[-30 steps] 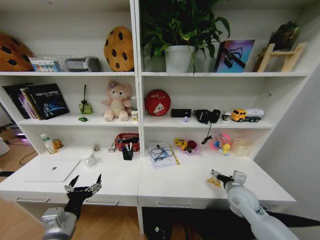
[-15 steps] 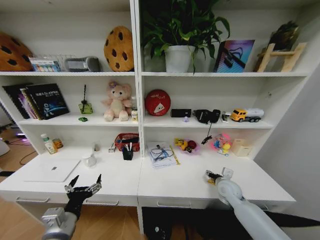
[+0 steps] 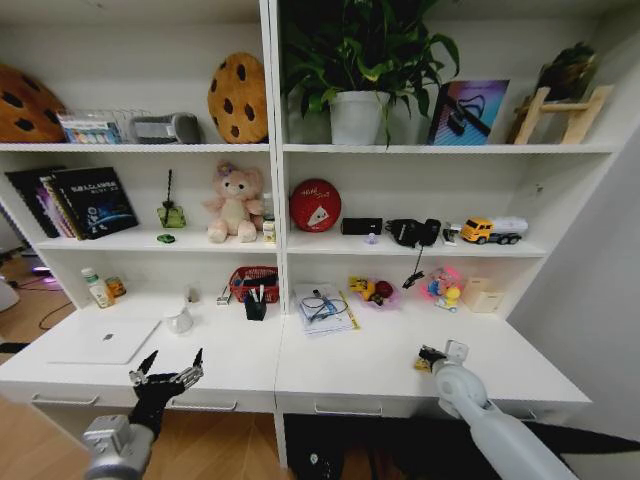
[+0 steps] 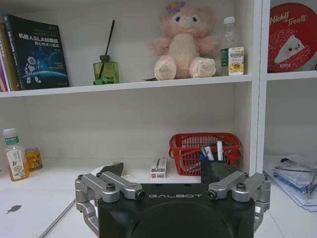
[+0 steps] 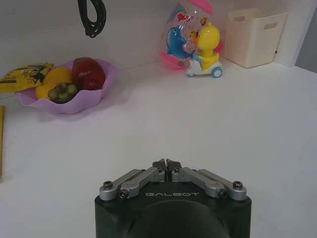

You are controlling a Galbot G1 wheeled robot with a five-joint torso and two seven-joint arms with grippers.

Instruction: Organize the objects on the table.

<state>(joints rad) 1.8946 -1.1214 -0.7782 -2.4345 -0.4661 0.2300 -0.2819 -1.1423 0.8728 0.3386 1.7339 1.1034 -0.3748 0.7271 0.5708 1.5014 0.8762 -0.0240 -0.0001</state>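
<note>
1. Nearest the camera in the head view, the left claw [image 3: 166, 374] hovers in front of the drawer row at the left front edge of the white surface [image 3: 330, 375], its two fingers spread wide apart and empty.
2. On the right, the right claw [image 3: 428, 354] sits low over the surface near its front edge. In the right wrist view its fingertips [image 5: 166, 163] meet, closed together. A small yellow piece [image 3: 423, 365] lies just beside it; whether the claw touches it cannot be told.
3. Left of the left claw, a silver laptop [image 3: 105, 340] lies flat and shut on the surface.
4. Right of the laptop stands a white cup [image 3: 179, 320], and farther left a green-labelled bottle [image 3: 98, 289] against the back wall.
5. Toward the middle, a black pen holder [image 3: 256, 306] holds pens in front of a red basket [image 3: 254, 281].
6. Right of these lies a stack of papers [image 3: 325, 308], then a purple fruit bowl [image 5: 69, 89], a yellow duck toy [image 5: 207, 49] and a cream box [image 5: 254, 35] along the back.
</note>
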